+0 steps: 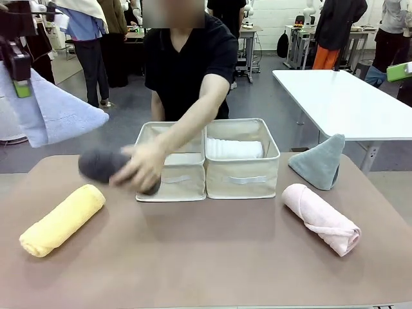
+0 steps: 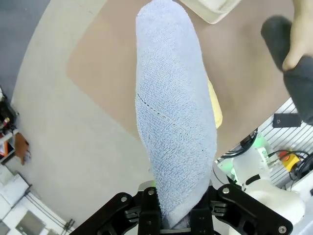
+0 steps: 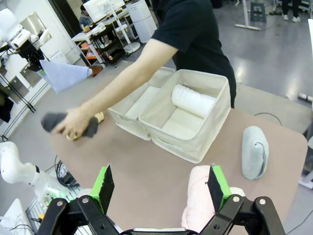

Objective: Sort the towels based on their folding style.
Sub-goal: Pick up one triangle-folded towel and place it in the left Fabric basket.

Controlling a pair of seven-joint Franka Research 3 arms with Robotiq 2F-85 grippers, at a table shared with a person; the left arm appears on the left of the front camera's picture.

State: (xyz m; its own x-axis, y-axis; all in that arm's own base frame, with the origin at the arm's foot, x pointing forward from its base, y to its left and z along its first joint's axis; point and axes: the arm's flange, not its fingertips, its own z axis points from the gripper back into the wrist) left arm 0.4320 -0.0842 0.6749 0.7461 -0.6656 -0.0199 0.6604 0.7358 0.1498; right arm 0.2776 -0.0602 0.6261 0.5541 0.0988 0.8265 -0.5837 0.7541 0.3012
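sorting just begun: one towel binned, five left.
white roll (image 1: 234, 149) lies in the right bin (image 1: 243, 177). left gripper (image 2: 178, 220) grasps the light blue cone (image 1: 55, 112), aloft at the left; right gripper (image 3: 159, 182) gapes empty over the pink roll (image 1: 320, 219). a person's hand (image 1: 138, 168) holds the dark grey roll (image 1: 100, 164); yellow roll (image 1: 63, 220) and grey-teal cone (image 1: 318, 162) lie on the worktop (image 1: 206, 251).

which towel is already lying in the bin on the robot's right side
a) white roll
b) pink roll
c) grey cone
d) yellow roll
a: a white rolled towel lies inside the right beige bin, while the yellow roll, the pink roll and the grey cone sit out on the table.
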